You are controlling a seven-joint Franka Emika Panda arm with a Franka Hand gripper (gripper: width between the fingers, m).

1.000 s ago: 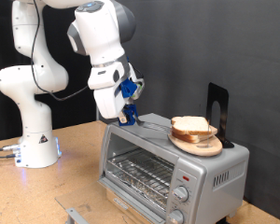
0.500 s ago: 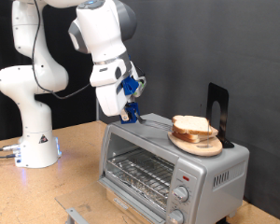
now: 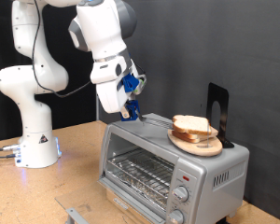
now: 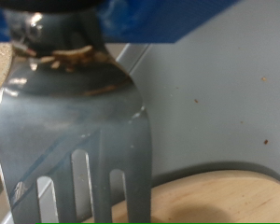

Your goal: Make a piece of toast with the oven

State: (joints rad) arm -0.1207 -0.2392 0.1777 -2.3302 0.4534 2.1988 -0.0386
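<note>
While the oven [image 3: 173, 161] sits low and right of centre in the exterior view with its glass door folded down open and its wire rack bare inside, the bread has not gone in yet. The piece of toast [image 3: 190, 125] lies on top of a small stack on a round wooden plate [image 3: 198, 146], which rests on the oven's roof towards the right of the frame, just in front of a black upright stand [image 3: 217, 110]. The gripper [image 3: 130, 107] hangs near the middle of the frame, above the oven's left top corner and well apart from the bread. The wrist view shows a dark slotted spatula [image 4: 79, 140] filling most of the picture, its stem running up between the fingers, so I take the fingers to be closed on that tool. A pale wooden curve at the lower edge of that picture may be the plate's rim, though I cannot be sure.

To my eye the step in hand is bringing the spatula over to lift a slice. That would call for the blade to travel towards the frame's right and come in flat and low under the top slice without shoving the plate off the roof. The door is already open.
</note>
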